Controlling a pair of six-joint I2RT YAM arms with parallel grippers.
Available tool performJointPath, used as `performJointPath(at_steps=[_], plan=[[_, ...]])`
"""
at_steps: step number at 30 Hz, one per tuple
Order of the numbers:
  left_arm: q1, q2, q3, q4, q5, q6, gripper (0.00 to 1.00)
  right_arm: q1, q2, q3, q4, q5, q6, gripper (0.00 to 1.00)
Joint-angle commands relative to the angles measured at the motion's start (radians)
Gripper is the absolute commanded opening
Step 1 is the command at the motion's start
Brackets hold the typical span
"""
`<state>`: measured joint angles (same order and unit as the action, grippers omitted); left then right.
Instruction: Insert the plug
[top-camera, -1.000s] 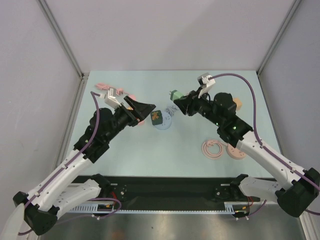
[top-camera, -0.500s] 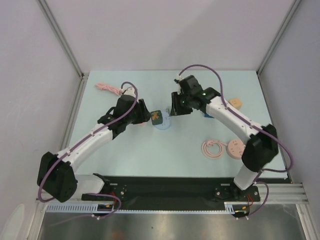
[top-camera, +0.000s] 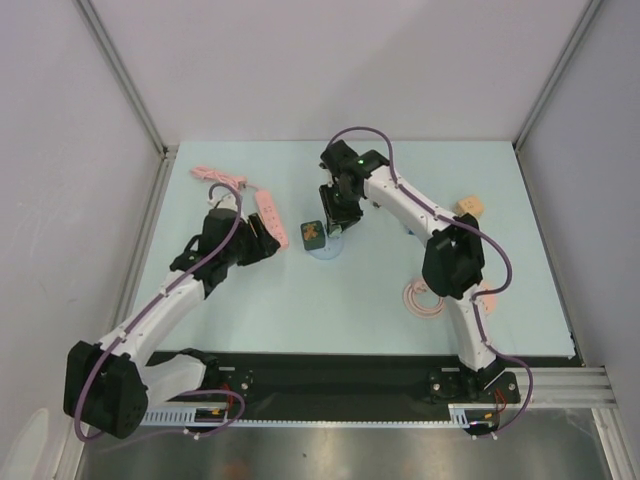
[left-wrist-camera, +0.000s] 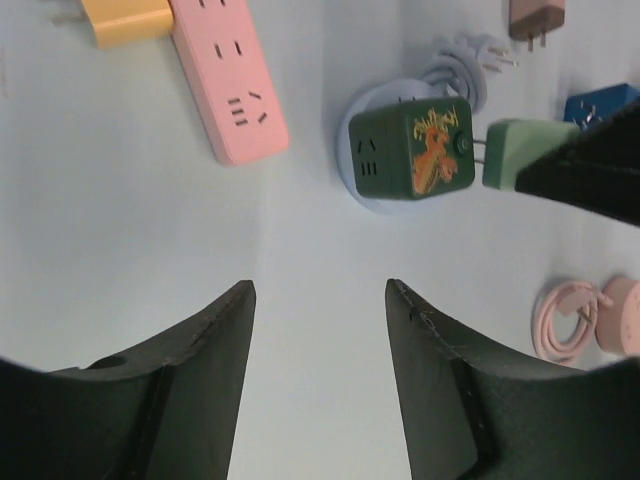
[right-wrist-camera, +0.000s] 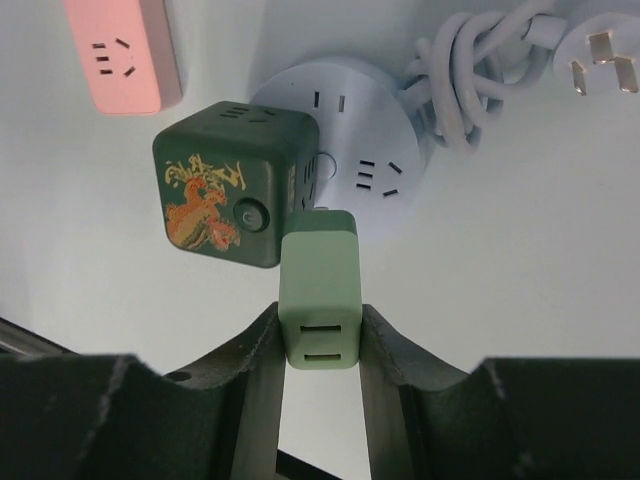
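My right gripper (right-wrist-camera: 320, 335) is shut on a light green plug adapter (right-wrist-camera: 320, 300) and holds it over the round white socket (right-wrist-camera: 365, 165), right beside the dark green cube socket (right-wrist-camera: 235, 180); its prongs are hidden. In the top view the right gripper (top-camera: 338, 215) sits by the cube (top-camera: 314, 234). My left gripper (left-wrist-camera: 320, 300) is open and empty, hovering left of the cube (left-wrist-camera: 412, 147), with the green plug (left-wrist-camera: 515, 152) at the cube's right side. The left gripper shows in the top view (top-camera: 262, 238).
A pink power strip (top-camera: 270, 215) with a yellow plug (left-wrist-camera: 122, 20) lies at the back left. A coiled white cable (right-wrist-camera: 480, 65) lies behind the round socket. A pink coiled cable (top-camera: 425, 297) and an orange block (top-camera: 470, 206) lie to the right.
The right arm has swung left and down, bringing the green plug beside the cube over the round socket. The left arm has drawn back left, uncovering the pink strip.
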<state>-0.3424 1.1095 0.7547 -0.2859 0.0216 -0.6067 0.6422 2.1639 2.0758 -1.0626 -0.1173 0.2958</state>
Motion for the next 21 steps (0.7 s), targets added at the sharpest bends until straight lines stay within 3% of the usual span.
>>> performJointPath(at_steps=[1, 10, 21], plan=[[0.003, -0.066, -0.026, 0.059, 0.103, -0.041, 0.60, 0.011, 0.062, 0.102, -0.112, 0.019, -0.033, 0.00], [0.008, -0.213, -0.023, 0.002, 0.051, 0.022, 0.64, -0.004, 0.137, 0.187, -0.161, 0.015, -0.041, 0.00], [0.017, -0.270, -0.025, -0.038, 0.015, 0.050, 0.67, -0.012, 0.185, 0.239, -0.195, 0.030, -0.073, 0.00]])
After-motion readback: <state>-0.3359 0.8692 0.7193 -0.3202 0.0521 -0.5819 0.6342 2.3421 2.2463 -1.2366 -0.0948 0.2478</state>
